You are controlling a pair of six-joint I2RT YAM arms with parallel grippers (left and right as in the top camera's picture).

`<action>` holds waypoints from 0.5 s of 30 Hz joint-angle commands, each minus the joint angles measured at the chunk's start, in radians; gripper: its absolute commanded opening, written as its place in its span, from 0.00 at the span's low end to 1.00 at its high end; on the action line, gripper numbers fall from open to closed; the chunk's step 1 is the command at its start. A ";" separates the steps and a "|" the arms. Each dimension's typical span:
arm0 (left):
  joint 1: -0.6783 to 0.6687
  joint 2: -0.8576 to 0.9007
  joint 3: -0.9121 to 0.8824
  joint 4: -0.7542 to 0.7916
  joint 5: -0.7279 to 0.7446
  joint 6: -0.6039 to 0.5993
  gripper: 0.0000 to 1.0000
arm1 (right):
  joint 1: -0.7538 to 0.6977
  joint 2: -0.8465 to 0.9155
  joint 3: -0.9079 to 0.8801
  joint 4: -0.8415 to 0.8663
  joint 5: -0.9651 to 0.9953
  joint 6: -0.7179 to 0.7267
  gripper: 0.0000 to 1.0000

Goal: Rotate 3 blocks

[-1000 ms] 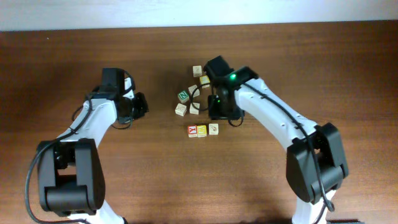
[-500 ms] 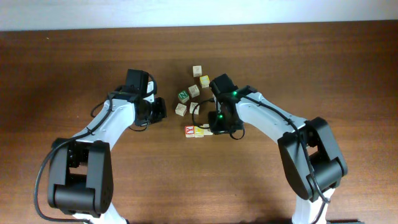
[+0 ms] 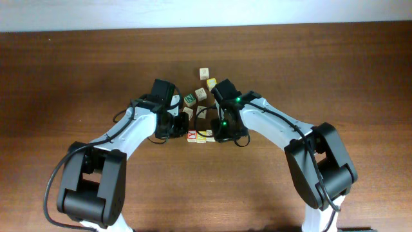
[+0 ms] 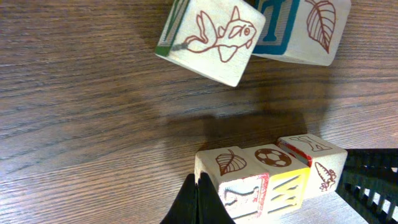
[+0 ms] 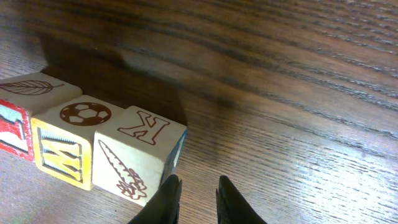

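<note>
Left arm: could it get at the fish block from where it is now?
Probably yes. The left gripper sits shut at the leaf end of the block row, and only bare table lies between it and the fish block. It would have to open to grasp it.

Pale matt wooden blocks (image 4: 267,180) on a dark, smooth-grained wood table (image 4: 81,112).

The white-and-black left arm (image 3: 129,132) reaches in from the lower left with its elbow bent and its wrist angled toward the middle of the table. The left pincer (image 4: 198,190) has its dark fingers pressed tight together, low over the wood. The white-and-black right arm (image 3: 277,122) mirrors it from the lower right. The right pincer (image 5: 196,190) has its fingers a narrow gap apart, apparently gripping nothing.
</note>
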 commanded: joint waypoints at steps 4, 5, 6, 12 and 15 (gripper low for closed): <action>0.003 0.041 -0.015 0.010 0.077 0.038 0.00 | 0.002 0.002 -0.002 0.003 -0.007 -0.003 0.21; 0.003 0.041 -0.015 0.010 0.077 0.038 0.00 | 0.002 0.002 -0.002 0.003 -0.020 -0.003 0.20; 0.003 0.041 -0.015 0.008 0.092 0.038 0.00 | 0.002 0.002 -0.002 0.007 -0.049 -0.003 0.15; 0.003 0.041 -0.015 0.009 0.100 0.038 0.00 | 0.002 -0.021 0.010 0.010 -0.079 -0.004 0.05; 0.003 0.041 -0.015 0.009 0.100 0.038 0.00 | 0.002 -0.084 0.010 0.010 -0.079 -0.004 0.04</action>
